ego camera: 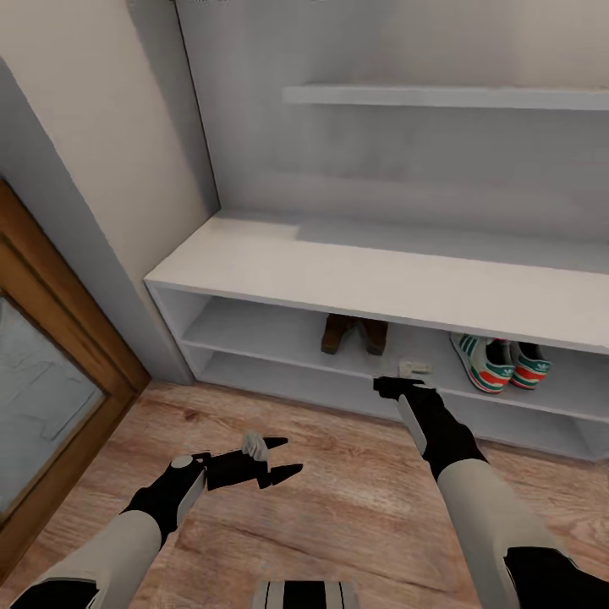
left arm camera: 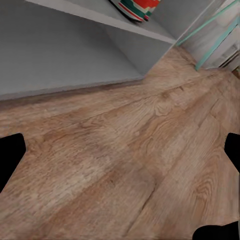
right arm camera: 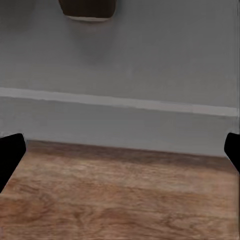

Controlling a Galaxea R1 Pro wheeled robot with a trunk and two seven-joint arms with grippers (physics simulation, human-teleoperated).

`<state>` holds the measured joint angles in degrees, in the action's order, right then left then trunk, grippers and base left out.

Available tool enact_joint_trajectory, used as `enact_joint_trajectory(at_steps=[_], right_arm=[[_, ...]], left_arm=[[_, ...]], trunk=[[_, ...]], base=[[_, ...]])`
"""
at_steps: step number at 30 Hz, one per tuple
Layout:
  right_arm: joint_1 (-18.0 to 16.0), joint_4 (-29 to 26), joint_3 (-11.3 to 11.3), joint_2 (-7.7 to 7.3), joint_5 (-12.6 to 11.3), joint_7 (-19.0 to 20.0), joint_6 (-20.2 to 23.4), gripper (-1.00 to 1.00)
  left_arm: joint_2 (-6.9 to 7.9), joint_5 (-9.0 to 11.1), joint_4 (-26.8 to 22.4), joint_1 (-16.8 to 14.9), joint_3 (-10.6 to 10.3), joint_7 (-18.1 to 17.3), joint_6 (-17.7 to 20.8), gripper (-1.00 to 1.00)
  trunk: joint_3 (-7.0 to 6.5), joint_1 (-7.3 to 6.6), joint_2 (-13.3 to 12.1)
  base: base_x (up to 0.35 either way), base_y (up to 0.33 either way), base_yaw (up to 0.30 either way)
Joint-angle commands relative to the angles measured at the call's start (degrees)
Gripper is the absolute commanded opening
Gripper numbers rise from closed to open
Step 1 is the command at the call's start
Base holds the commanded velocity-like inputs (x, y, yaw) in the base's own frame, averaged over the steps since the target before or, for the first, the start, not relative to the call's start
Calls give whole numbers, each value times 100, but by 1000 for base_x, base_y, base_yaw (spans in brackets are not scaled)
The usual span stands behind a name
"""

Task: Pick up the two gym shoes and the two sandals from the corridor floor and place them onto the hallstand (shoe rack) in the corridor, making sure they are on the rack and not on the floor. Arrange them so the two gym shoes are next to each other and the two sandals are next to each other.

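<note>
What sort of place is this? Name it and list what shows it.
Probably a home entrance corridor: a pale hallstand with a low bench holds two gym shoes and two sandals on its shelf, beside a wooden door frame and wood-plank floor.

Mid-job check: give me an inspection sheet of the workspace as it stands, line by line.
Surface: wood-plank corridor floor, no shoes on the part in view.
Job's things: two gym shoes side by side on the hallstand's middle shelf; two sandals side by side on the same shelf, further left.
Clutter: nothing seen.
End effectors: left end effector open, empty, low over the floor; right end effector open, empty, at the shelf's front edge.
Cables: nothing seen.
Surroundings: upper ledge on the back panel; wood-framed door at left.
</note>
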<state>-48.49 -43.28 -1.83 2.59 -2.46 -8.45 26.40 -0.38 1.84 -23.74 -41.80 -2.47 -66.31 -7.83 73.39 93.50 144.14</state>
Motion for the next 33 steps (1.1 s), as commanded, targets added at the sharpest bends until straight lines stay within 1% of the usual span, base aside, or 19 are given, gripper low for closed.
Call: enact_joint_trajectory(at_steps=[1, 22, 26, 33], right_arm=[[0, -7, -10, 4, -27, -20, 24, 100], [76, 1, 11, 38, -22, -16, 24, 100], [76, 12, -12, 11, -66, 9, 10, 100], [76, 34, -17, 18, -86, 28, -7, 100]], left_arm=[[3, 19, 5, -3, -26, 3, -52, 100], [12, 10, 4, -3, -26, 4, -52, 100], [12, 10, 9, -3, -26, 4, -56, 100], [12, 15, 8, -3, -26, 12, -52, 100]], trunk=[[4, -5, 2], [4, -5, 2], [4, -5, 2], [4, -5, 2]], base=[[-331, 0, 0], [-317, 0, 0], [-198, 0, 0], [-39, 0, 0]])
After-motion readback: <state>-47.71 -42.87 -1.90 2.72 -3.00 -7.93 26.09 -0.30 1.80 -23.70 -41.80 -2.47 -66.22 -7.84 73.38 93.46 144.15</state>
